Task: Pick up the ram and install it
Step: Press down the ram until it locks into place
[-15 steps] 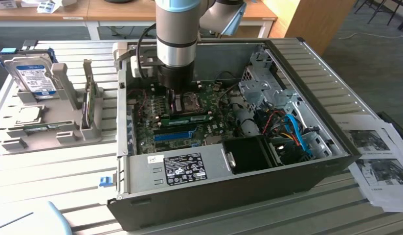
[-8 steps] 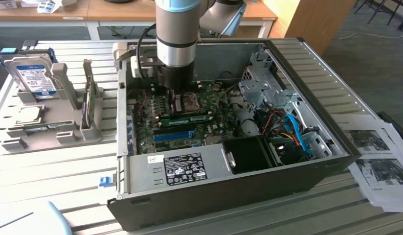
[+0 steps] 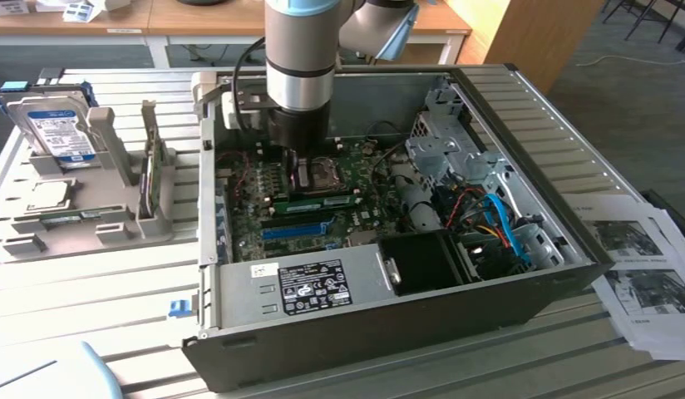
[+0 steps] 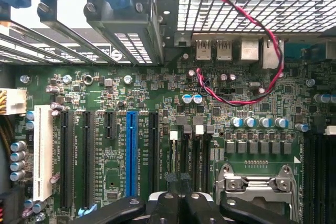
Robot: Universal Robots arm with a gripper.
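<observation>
An open computer case lies on the table with the motherboard facing up. My gripper reaches down into it beside the CPU socket. Its black fingers are shut over the near end of the black memory slots. A thin green stick, the ram, sits among those slots just in front of the gripper in the exterior view. It runs parallel to the blue slot. I cannot tell whether the fingers touch or pinch it.
A grey parts tray at the exterior view's left holds a silver hard drive upright and another small green strip. Red and black wires loop over the board. A power supply and drive cables fill the case's near side. Papers lie at the right.
</observation>
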